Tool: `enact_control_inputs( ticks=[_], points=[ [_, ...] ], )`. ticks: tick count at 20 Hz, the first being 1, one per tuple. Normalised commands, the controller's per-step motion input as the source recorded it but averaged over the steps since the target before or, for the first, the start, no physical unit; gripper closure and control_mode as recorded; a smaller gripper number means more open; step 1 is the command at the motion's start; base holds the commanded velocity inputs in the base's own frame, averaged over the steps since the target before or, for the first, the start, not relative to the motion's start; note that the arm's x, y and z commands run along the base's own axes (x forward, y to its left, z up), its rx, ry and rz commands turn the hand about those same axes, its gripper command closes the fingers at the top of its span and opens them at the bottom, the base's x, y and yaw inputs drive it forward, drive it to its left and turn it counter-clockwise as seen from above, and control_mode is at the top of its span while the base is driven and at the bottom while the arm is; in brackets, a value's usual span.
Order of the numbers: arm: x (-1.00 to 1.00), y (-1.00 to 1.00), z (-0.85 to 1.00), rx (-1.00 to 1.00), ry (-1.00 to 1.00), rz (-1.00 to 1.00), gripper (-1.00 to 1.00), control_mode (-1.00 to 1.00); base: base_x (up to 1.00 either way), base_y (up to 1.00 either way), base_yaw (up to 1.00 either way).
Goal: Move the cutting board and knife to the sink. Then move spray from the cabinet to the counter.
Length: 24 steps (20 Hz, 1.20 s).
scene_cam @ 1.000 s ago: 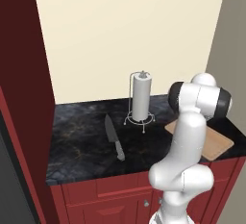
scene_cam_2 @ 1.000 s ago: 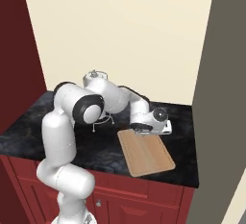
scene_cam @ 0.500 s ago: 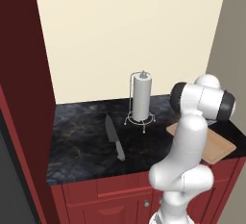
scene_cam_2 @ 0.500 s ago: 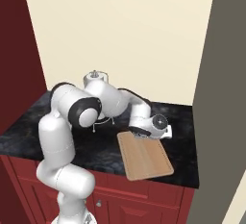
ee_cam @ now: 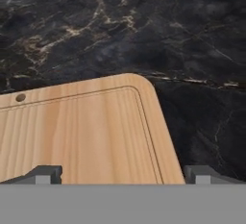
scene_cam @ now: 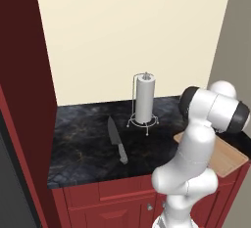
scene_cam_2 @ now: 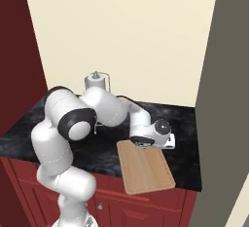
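Pressing on the far end of the cutting board (scene_cam_2: 145, 169), with the gripper (ee_cam: 122, 172) spread wide and holding nothing; one fingertip (ee_cam: 44, 173) sitting over the wood, the other (ee_cam: 202, 173) just past the board's long edge, over the black counter (ee_cam: 144, 31). Lying flat at the counter's front right corner, this board, with its near end reaching the front edge or slightly past it. Resting well apart to the left, the knife (scene_cam: 116, 139), flat on the counter, blade pointing back toward the wall, to the left of the paper-towel stand (scene_cam: 144, 102).

Judging the step in hand: dragging the board toward the counter's front edge so that its near end overhangs.

Risking quite a lot from here. Lying flush on the stone, leaving no gap for a finger to slide under, so closing now likely meaning scraping the top face and catching nothing. Pushing down or sideways on that edge possibly sliding the board too far past the front of the counter and tipping it off. Gripping a wide, flat board by one thin edge also inviting it to swing or slip out during the carry. Pressing too low possibly jamming a fingertip into the counter. Leaving the knife for a second trip.
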Motion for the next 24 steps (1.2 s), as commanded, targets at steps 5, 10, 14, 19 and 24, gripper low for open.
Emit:
enact_control_inputs(
  ticks=[5,10,14,19,24],
  points=[
    [-0.88,0.0,-0.29,0.0,0.01,0.0,-1.0,-1.0,0.0,0.0,0.0],
    [-0.21,0.0,0.0,0.0,0.0,0.0,-1.0,-1.0,0.0,0.0,0.0],
    [-0.01,0.0,0.26,0.0,0.0,0.0,-1.0,-1.0,0.0,0.0,0.0],
    [0.0,0.0,0.66,0.0,0.0,0.0,-1.0,-1.0,0.0,0.0,0.0],
    [-0.02,0.0,0.88,0.0,0.01,0.0,-1.0,-1.0,0.0,0.0,0.0]
  ],
)
